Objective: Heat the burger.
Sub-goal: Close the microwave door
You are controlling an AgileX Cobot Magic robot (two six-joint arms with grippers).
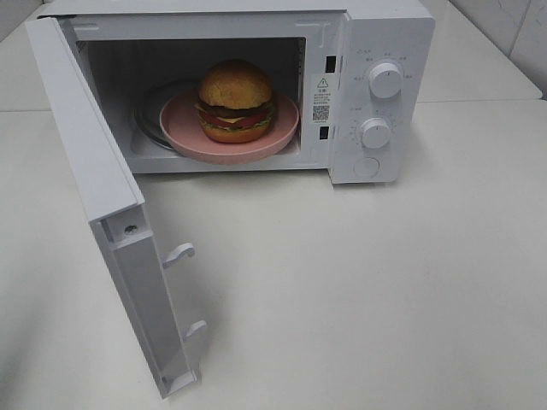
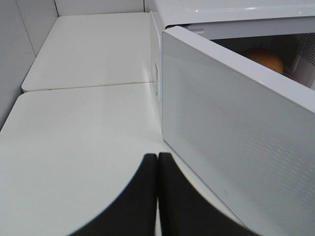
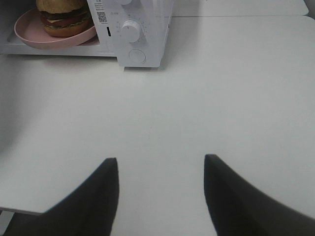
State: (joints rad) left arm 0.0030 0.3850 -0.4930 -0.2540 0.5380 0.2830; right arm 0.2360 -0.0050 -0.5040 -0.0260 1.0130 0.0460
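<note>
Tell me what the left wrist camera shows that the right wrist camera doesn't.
Only the left wrist view: the outer face of the open microwave door and the left gripper, shut. Only the right wrist view: the pink plate, the control knobs and the right gripper, open and empty. Both: the burger, though the left sees only its bun top, and the white table.

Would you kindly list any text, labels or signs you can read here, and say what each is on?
No words are legible.
The warning triangle sticker on the microwave door frame: print too small.
QR code label beneath it: blurred.
Markings around the upper dial and lower dial: too small.
</note>
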